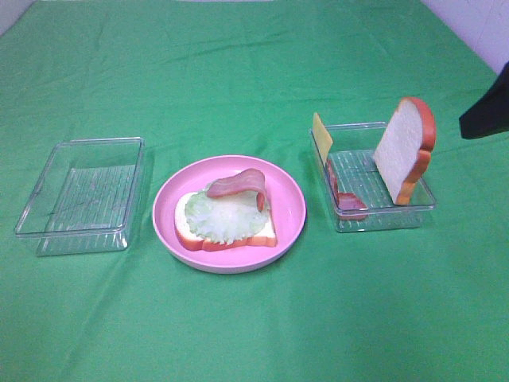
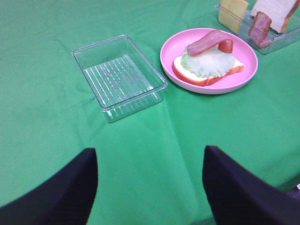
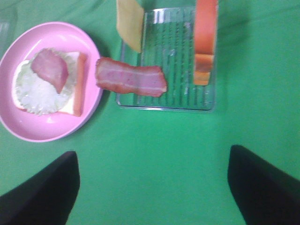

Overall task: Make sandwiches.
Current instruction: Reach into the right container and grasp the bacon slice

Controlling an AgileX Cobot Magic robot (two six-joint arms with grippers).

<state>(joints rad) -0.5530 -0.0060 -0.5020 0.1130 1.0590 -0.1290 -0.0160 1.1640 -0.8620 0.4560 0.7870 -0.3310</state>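
Right gripper (image 3: 152,152): jaws spread wide with nothing in them, hanging over the bench near the right tray (image 3: 206,101) but clear of it. Left gripper (image 2: 150,152) is the same deal, jaws apart and holding nothing, well back from the left tray (image 2: 154,86).

The sandwich (image 1: 227,221) sits half built on the plate (image 1: 290,195): bottom bread, lettuce, and one strip (image 1: 237,185) arched up instead of lying flat. The right tray holds a spare strip (image 3: 131,80) propped against the wall on the plate side. The cheese (image 3: 130,23) leans in a corner, poking above the rim. The top slice (image 1: 404,150) stands on edge.

My guess is the right side grabs the next layer, either spare strip or cheese. For the spare strip I'd pinch across its narrow width, where it's clear of the wall, so the jaws don't snag the rim. The cheese is thin and tilted, so take the edge sticking up. Either way, set it down low and flat. That arched strip looks like it could tip anything dropped on it.
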